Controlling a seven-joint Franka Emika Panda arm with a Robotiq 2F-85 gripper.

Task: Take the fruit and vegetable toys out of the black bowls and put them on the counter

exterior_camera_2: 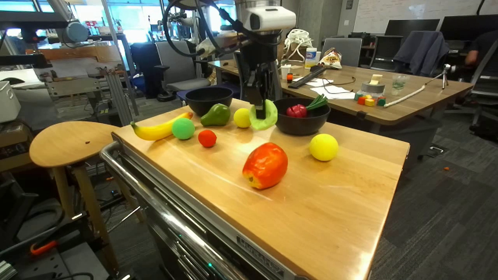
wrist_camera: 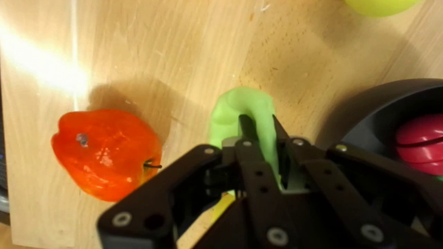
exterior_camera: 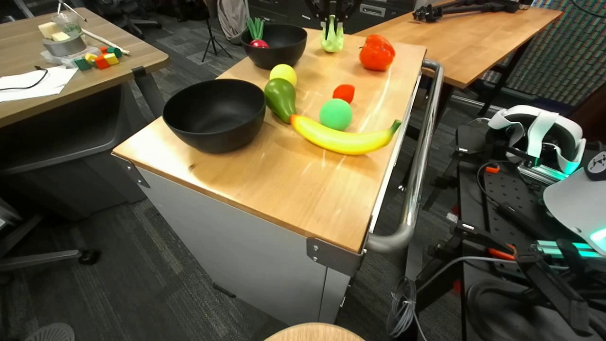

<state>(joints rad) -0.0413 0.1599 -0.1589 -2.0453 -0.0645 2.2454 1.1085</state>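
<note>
My gripper [exterior_camera_2: 261, 111] is shut on a pale green vegetable toy [exterior_camera: 333, 42], which also shows in the wrist view [wrist_camera: 242, 98]. It is over the wooden counter beside a black bowl [exterior_camera: 279, 54]; it does not touch the wood. That bowl holds a red radish toy [exterior_camera_2: 297, 111] with green leaves. A second black bowl [exterior_camera: 215, 135] looks empty. On the counter lie a banana [exterior_camera: 348, 142], an avocado [exterior_camera: 281, 99], a green ball [exterior_camera: 335, 114], a small red toy [exterior_camera: 344, 93], a red pepper [exterior_camera_2: 266, 165] and two yellow fruits [exterior_camera_2: 242, 118] [exterior_camera_2: 323, 147].
A metal rail [exterior_camera: 428, 123] runs along one long side of the counter [exterior_camera_2: 342, 202]. A round wooden stool [exterior_camera_2: 70, 142] stands by the counter's end. A table [exterior_camera_2: 404, 99] with paper, tape and colored blocks stands behind the bowls.
</note>
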